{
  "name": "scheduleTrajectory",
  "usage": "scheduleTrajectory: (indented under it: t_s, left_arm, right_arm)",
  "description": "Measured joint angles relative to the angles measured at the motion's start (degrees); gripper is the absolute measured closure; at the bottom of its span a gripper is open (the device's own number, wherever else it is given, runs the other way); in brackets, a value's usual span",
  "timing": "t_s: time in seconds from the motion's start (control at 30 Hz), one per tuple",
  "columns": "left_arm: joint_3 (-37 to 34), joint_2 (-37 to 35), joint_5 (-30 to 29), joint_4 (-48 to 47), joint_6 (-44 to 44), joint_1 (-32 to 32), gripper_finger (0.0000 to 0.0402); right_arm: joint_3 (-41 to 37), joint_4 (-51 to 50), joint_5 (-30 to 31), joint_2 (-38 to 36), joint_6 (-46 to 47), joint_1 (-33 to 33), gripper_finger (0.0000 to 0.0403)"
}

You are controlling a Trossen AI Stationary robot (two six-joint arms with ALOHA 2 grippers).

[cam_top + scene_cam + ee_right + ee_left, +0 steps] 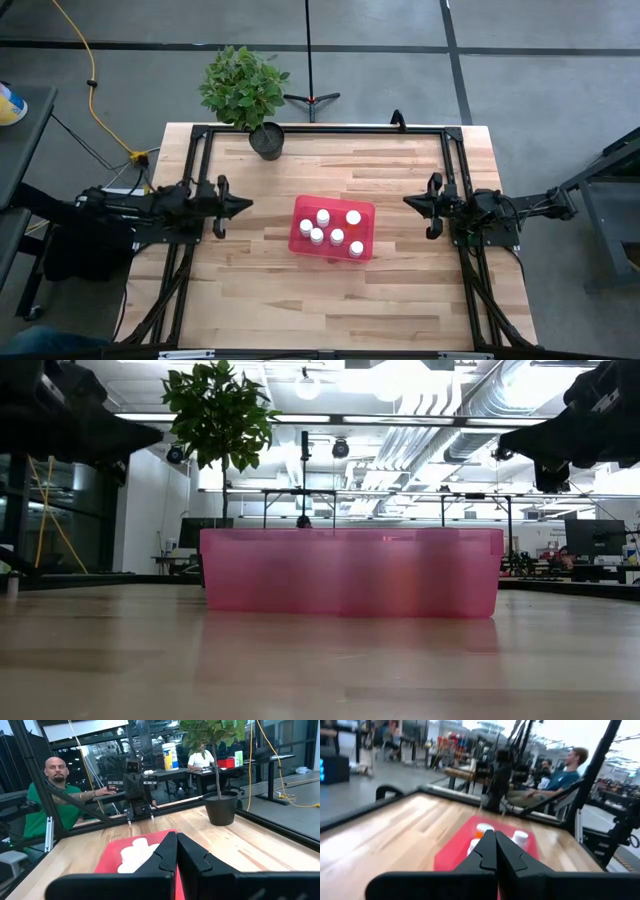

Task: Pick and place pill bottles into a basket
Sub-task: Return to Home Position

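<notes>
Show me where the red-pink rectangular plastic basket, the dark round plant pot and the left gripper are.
red-pink rectangular plastic basket [350, 572]: low view, middle of its front wall.
dark round plant pot [221, 809]: right wrist view, its side wall.
left gripper [246, 205]: high view, tip of its shut fingers.

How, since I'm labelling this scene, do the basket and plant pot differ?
The basket is pink, rectangular and mid-table; the plant pot is dark, round and at the far edge. The basket holds six white-capped bottles; the pot holds a leafy plant. Both stand on the table.
</notes>
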Motion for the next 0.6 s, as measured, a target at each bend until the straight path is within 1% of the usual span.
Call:
scheduleTrajectory:
  t_s: [0.3, 0.47, 0.6]
  left_arm:
    - [-0.23, 0.07, 1.78, 0.49, 1.57, 0.0, 0.0377]
    - [-0.23, 0.07, 1.82, 0.47, 1.55, 0.0, 0.0365]
    - [-0.25, 0.09, 1.82, 0.47, -0.08, 0.0, 0.0373]
  right_arm:
    - [0.0, -0.05, 0.06, 0.03, -1.19, 0.0, 0.0403]
    - [0.0, -0.05, 0.2, 0.03, -1.34, 0.0, 0.0403]
    - [-0.01, -0.08, -0.05, 0.03, -1.53, 0.0, 0.0403]
